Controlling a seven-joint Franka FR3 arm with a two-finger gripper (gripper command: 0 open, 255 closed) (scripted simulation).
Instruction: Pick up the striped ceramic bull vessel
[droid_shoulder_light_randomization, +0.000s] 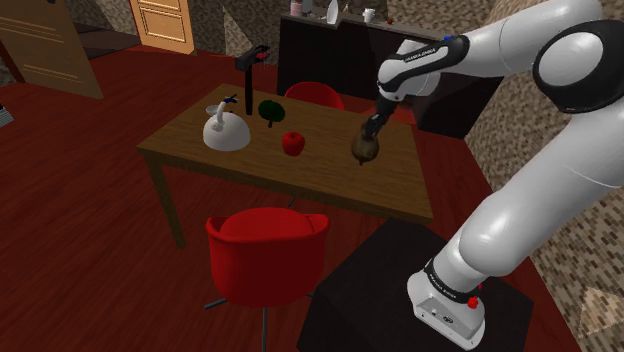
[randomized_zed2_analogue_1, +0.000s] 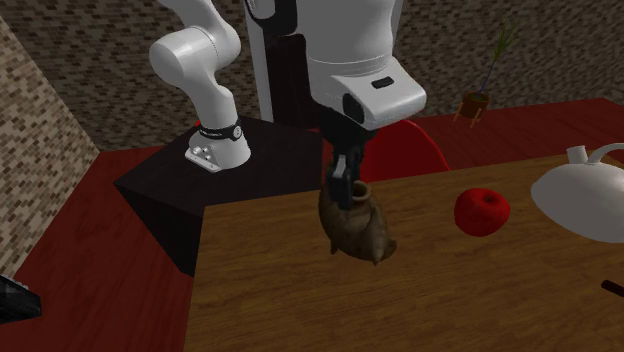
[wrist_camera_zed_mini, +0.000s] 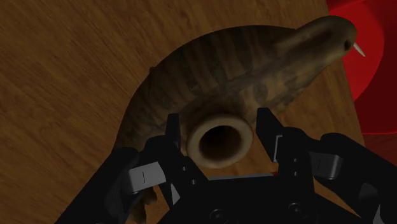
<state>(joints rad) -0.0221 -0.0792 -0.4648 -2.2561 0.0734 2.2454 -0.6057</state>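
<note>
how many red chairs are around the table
2. The near chair stands at the table's near side in the shoulder view; the far chair stands behind the table, partly hidden by it. Another could be hidden behind the arm.

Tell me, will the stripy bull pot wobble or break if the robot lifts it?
Probably stiff and breakable: the bull pot looks hard and hollow. Its round belly could roll, and lifted by the narrow neck it may tilt.

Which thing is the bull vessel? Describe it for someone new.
On the wooden table, look at the end nearest the white arm. The bull vessel is there, its round neck in the gripper. It's brown and striped, unlike the red apple and white teapot.
</note>
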